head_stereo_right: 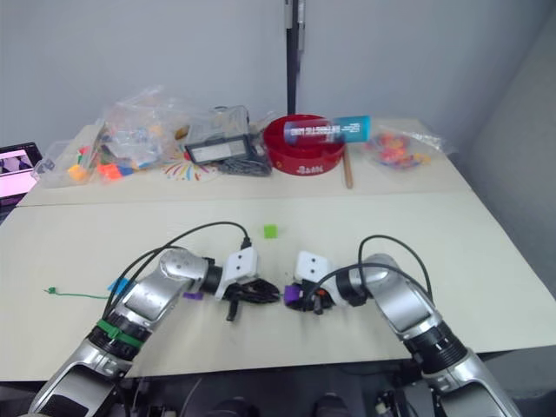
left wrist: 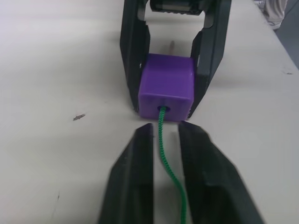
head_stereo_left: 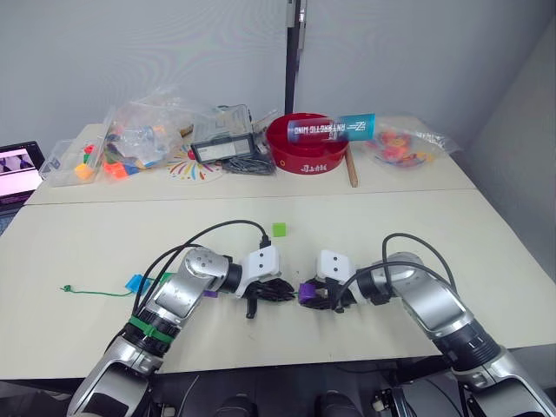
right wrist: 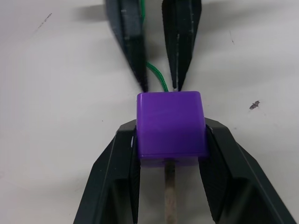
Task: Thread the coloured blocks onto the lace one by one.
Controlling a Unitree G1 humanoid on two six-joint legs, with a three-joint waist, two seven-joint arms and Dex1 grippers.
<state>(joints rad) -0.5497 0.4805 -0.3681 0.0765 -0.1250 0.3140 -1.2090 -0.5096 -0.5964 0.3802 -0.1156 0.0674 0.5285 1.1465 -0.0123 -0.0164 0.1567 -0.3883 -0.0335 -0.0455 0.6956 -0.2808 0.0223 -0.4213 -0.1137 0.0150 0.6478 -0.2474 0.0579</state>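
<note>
The right gripper point(right wrist: 169, 140) is clamped on a purple block point(right wrist: 170, 123), 1 finger pressed to each side, low over the near middle of the table point(head_stereo_left: 434, 234). The lace point(left wrist: 169, 158) runs through the block: its green cord enters the hole on the face toward the left gripper point(left wrist: 164, 133), and its pale stiff tip point(right wrist: 169, 186) sticks out of the opposite face, between the right gripper's fingers. The left gripper sits just to the left of the block, its 2 fingers close together around the cord with a narrow gap either side, so I cannot tell whether they actually pinch it. From there the cord trails away to the left across the table to a small knot point(head_stereo_left: 64, 288) near the left edge. A second purple block point(head_stereo_left: 209, 294) lies beside the left forearm, and a blue block point(head_stereo_left: 135, 282) further left, on the lace's line. A light green block point(head_stereo_left: 279, 229) sits alone, farther back than the grippers. At the far side stand a red bowl point(head_stereo_left: 306, 156), a blue tube point(head_stereo_left: 334, 129) resting across it, and clear bags of toy pieces point(head_stereo_left: 143, 130).
</note>
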